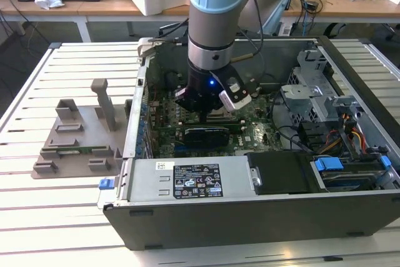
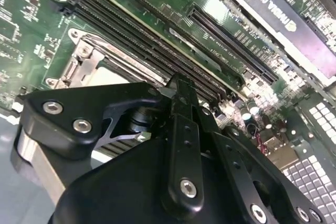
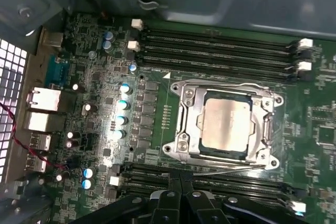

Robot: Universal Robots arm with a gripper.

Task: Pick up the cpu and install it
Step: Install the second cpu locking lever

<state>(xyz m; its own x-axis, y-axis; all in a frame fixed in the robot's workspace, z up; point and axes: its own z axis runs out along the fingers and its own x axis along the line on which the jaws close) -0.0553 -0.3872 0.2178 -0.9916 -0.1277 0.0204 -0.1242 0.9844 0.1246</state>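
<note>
The cpu lies flat in the motherboard socket, silvery top up, so placement looks done. The gripper hovers just above the memory slots, apart from the chip; its fingers look closed on nothing.

Gripper fingertips (frame-cut), state indiscernible
</note>
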